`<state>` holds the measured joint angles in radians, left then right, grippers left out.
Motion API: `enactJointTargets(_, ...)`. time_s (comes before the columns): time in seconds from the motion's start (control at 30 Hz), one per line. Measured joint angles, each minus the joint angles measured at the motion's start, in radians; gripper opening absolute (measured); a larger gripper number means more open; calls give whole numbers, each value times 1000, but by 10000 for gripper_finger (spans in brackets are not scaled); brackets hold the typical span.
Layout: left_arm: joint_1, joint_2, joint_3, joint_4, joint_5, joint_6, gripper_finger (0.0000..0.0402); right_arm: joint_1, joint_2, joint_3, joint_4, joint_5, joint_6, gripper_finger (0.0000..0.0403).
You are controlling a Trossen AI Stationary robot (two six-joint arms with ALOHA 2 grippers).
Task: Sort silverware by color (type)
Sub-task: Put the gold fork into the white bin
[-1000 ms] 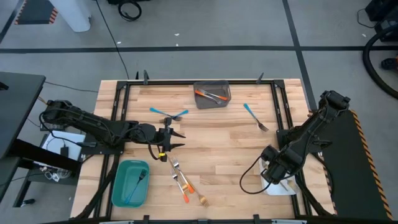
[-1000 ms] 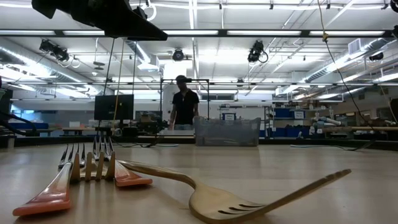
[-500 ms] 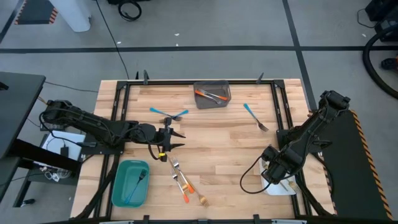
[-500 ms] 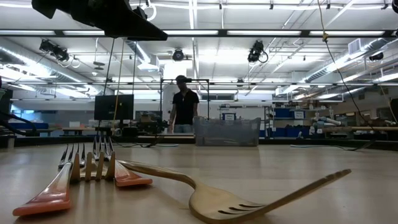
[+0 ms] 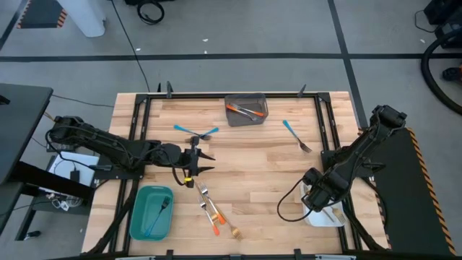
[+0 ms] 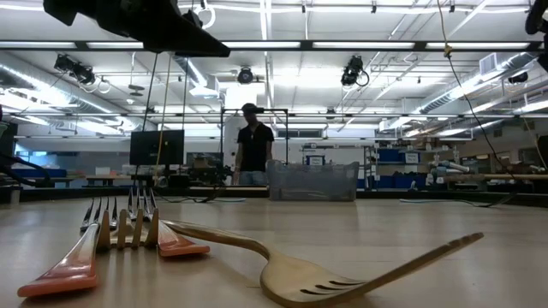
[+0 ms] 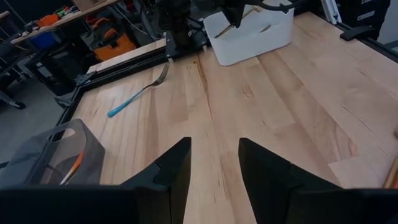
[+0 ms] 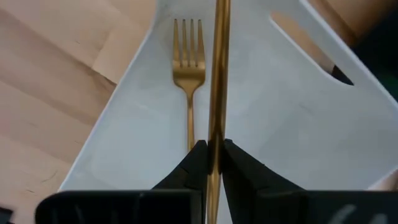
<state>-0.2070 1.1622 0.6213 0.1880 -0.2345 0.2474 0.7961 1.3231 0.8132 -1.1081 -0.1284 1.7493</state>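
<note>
Meanwhile right tool (image 8: pixel 211 163) pinches gold utensil (image 8: pixel 218 74) inside white bin (image 8: pixel 298 118) rim

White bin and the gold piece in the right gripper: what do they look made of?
White bin: likely plastic, matte, with a moulded handle slot. Gold piece, pinched in the right gripper: apparently gold-coloured metal with a satin sheen, like the gold fork lying in the bin; coated plastic can't be excluded.

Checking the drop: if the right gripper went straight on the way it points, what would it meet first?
Probably the white bin. The right gripper, shut on a gold utensil, points into it, above a gold fork.
</note>
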Motion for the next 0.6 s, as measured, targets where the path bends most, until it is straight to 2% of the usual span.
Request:
enactJointTargets(0.23, 0, 0, 0, 1, 0, -1, 142, 1, 0, -17, 33, 34, 1, 51)
enactJointTargets(0.6, 0, 0, 0, 2, 0, -1, 142, -13, 0, -17, 38, 59, 2, 134)
